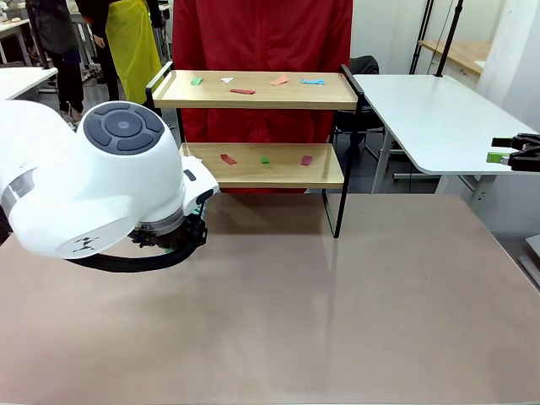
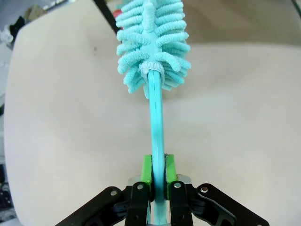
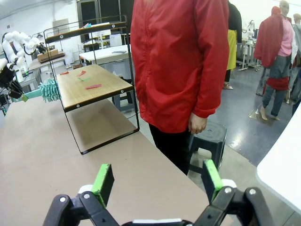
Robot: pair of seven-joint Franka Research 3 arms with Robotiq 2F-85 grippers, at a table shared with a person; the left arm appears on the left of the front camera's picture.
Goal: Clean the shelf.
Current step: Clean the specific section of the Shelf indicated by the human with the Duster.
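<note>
The shelf [image 1: 253, 175] stands at the far side of the beige table, two wooden boards in a black frame. Several coloured paper scraps [image 1: 242, 91] lie on its top board and three more scraps [image 1: 265, 160] on the lower one. In the left wrist view my left gripper [image 2: 158, 169] is shut on the handle of a teal fluffy duster [image 2: 153, 42], held over the tabletop. The right wrist view shows that duster [image 3: 47, 90] beside the far end of the shelf [image 3: 89, 87]. My right gripper [image 3: 157, 181] is open and holds nothing; it hovers at the table's far right [image 1: 510, 153].
A person in a red jacket [image 1: 261, 34] stands just behind the shelf. A white side table [image 1: 430, 118] is at the right, with a black stool [image 3: 207, 136] near the person. My left arm's white body [image 1: 93, 177] hides the table's left part. The beige tabletop [image 1: 337, 312] lies in front.
</note>
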